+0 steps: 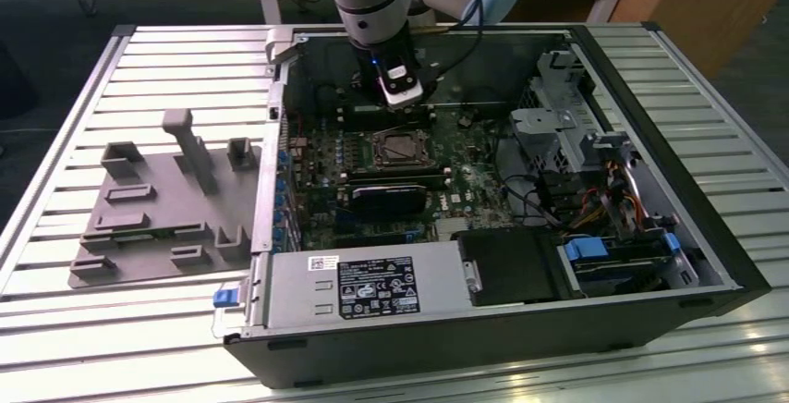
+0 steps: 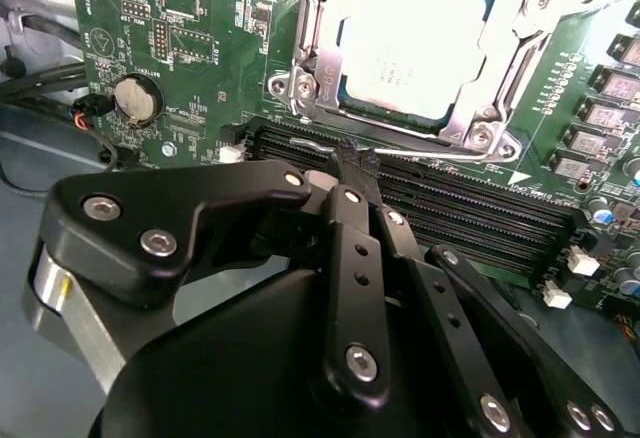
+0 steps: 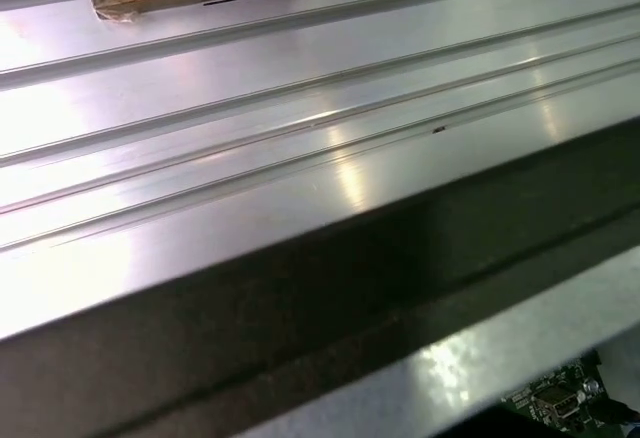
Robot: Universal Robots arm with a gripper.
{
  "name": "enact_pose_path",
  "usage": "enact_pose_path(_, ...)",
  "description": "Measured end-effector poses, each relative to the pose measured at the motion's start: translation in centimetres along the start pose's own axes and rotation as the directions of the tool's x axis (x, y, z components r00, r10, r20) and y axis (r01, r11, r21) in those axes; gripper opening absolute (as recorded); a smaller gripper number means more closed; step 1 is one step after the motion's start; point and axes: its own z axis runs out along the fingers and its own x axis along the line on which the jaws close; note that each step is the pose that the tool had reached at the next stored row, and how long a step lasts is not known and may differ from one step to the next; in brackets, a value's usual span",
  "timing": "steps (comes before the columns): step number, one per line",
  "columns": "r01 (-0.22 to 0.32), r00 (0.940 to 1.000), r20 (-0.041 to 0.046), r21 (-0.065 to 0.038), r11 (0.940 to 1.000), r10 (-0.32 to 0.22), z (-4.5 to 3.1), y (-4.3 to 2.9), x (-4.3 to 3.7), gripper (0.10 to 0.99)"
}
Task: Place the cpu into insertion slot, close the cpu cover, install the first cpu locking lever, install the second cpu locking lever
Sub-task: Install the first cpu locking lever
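Grey fixture [image 1: 166,204]: we see a plastic holder block on the slatted table [image 1: 185,61], well off to the exterior view's left of the slot and apart from the case [image 1: 493,348].
Gripper [image 1: 405,98]: it hangs from the arm inside the case, close over the slot. In the second wrist view its fingertips [image 2: 355,163] are drawn together with no gap showing, and the tips are at the lever along the slot's edge. We cannot tell whether they pinch the lever or only press on it.
Slot [image 1: 397,147]: it sits mid-board, our landmark.
Cpu [image 2: 410,43]: it is seated in the slot, its pale metal top showing through the cover's window. We judge it light, stiff and fragile underneath. It should be held by its edges only, though it looks in no need of handling now.
Cover [image 2: 520,28]: the silvery frame lies flat around the cpu, so it looks shut.
Lever [image 2: 440,155]: this thin steel rod runs between the slot and the memory slots [image 2: 470,208]. We judge it springy and slick, best taken near its free end.
Drive bays [image 1: 616,255]: these stand well to the exterior view's right of the slot.
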Motion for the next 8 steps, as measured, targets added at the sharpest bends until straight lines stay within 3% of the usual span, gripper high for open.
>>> enact_pose_path(8, 0.009, 1.0, -0.0017, -0.003, 1.0, -0.009, 0.22, -0.06, 0.04, 0.102)
